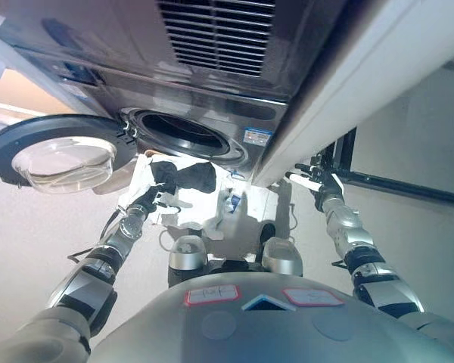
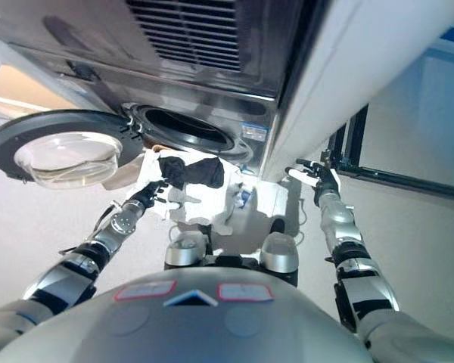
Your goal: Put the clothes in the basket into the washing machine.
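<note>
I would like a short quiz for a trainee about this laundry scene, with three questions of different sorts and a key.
1. True or false: the round glass door of the grey front-loading washing machine stands open.
2. Multiple choice: what lies just below the drum opening? A) a red towel B) a black garment on white cloth C) a pair of shoes
3. Short answer: which hand is at the clothes?

Key
1. True; the door is swung out to the robot's left.
2. B; the black garment rests on the white cloth.
3. The left hand; the right hand is off to the side, fingers spread, holding nothing.
</note>
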